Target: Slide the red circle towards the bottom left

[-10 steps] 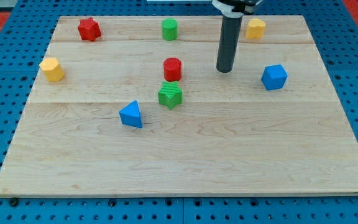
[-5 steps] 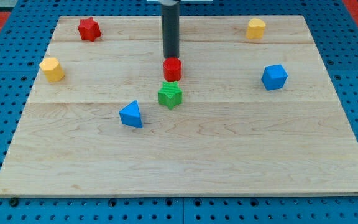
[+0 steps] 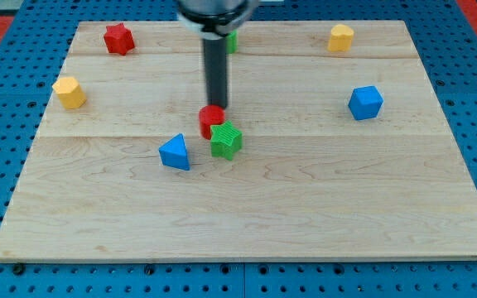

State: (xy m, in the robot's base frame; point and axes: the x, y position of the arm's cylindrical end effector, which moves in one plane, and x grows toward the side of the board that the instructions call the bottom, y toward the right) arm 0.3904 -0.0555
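Note:
The red circle (image 3: 211, 118) sits near the board's middle, touching the upper left of the green star-shaped block (image 3: 227, 139). My tip (image 3: 217, 106) rests right at the red circle's top edge, on the side toward the view's top. The blue triangle (image 3: 175, 153) lies to the lower left of the red circle, a short gap away.
A red star (image 3: 118, 38) is at the top left, a yellow block (image 3: 69, 92) at the left, a yellow block (image 3: 341, 37) at the top right, a blue block (image 3: 365, 103) at the right. A green cylinder (image 3: 233, 39) is mostly hidden behind the rod.
My tip swung from right of the red circle to behind it and pushed it down and left, against the green star, which shifted slightly down.

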